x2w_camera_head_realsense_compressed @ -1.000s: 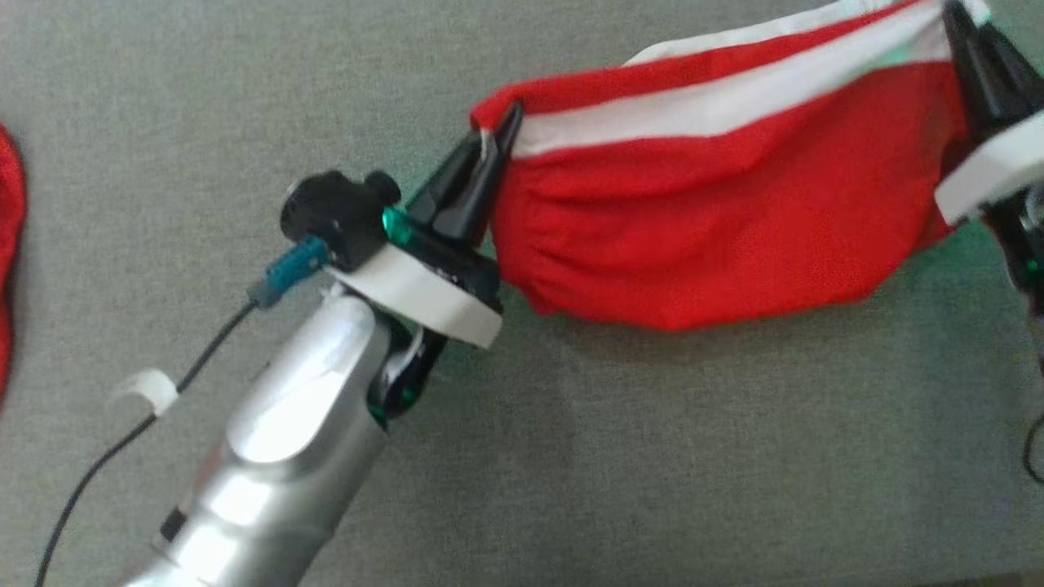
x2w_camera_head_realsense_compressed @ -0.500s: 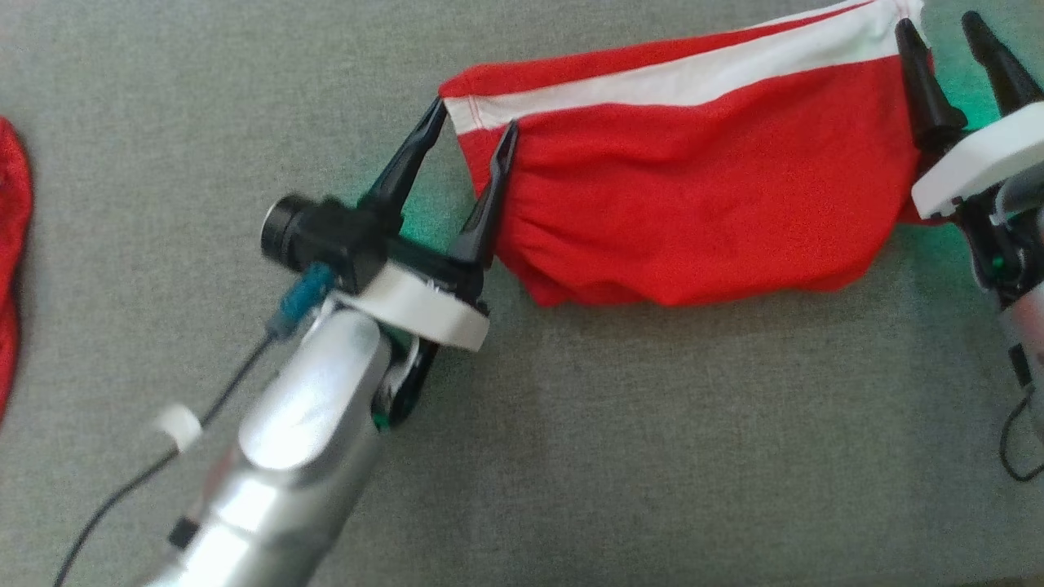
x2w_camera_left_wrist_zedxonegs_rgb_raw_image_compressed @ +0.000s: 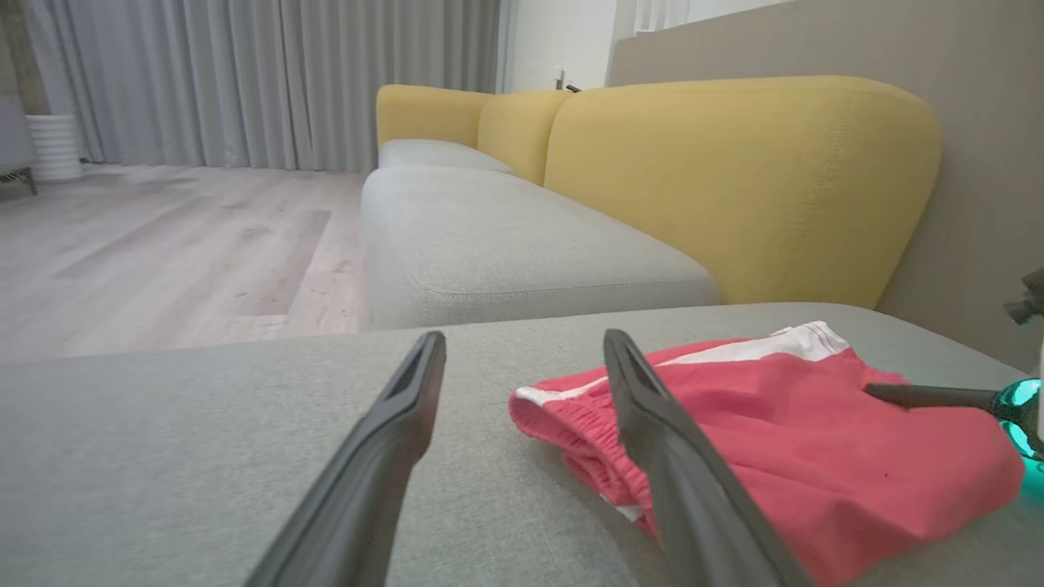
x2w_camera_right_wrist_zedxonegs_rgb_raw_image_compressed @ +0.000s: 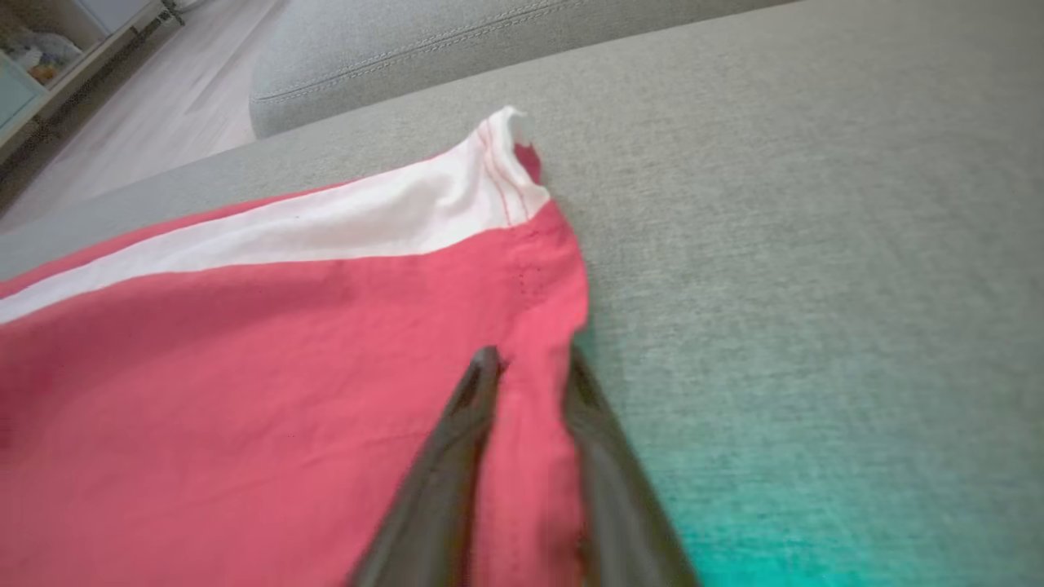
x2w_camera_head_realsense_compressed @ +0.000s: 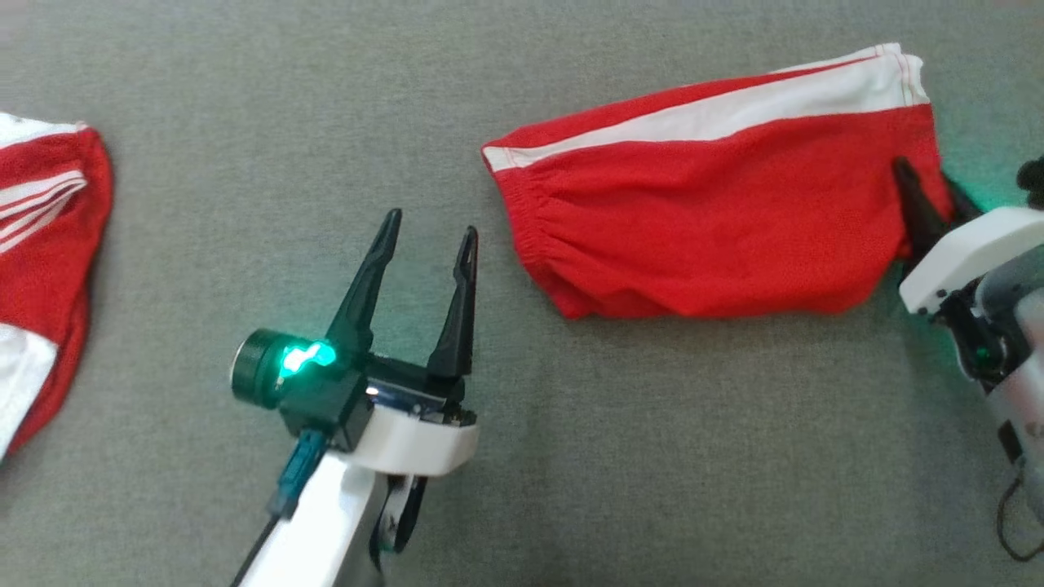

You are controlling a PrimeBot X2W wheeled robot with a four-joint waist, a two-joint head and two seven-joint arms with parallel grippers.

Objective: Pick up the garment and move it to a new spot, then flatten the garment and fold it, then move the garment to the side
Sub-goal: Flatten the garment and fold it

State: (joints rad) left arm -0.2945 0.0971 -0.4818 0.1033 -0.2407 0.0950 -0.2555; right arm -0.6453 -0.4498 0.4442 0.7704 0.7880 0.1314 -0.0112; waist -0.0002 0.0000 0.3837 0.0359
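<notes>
Slippage is looming in the head view: the right gripper (x2w_camera_head_realsense_compressed: 926, 175) is still closing on only the thin side hem of the red garment (x2w_camera_head_realsense_compressed: 718, 220), which is lying limp on the grey woven cushion (x2w_camera_head_realsense_compressed: 571, 456), while the left gripper (x2w_camera_head_realsense_compressed: 431, 224) is gaping empty beside it. Left wrist view: the gathered elastic waistband is bunching, so one-sided dragging is risking rumples. Right wrist view: soft knit is puckering between the closing fingers

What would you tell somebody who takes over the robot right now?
Left gripper: open, touching nothing, just short of the red shorts' waistband end.
Right gripper: straddling the opposite hem, fabric between its fingers; grip unclear.
Shorts: lying fairly flat on the grey cushion; another red garment lies far to the robot's left.
Done: laid out, seemingly folded.
Left: move them to the side.
</notes>
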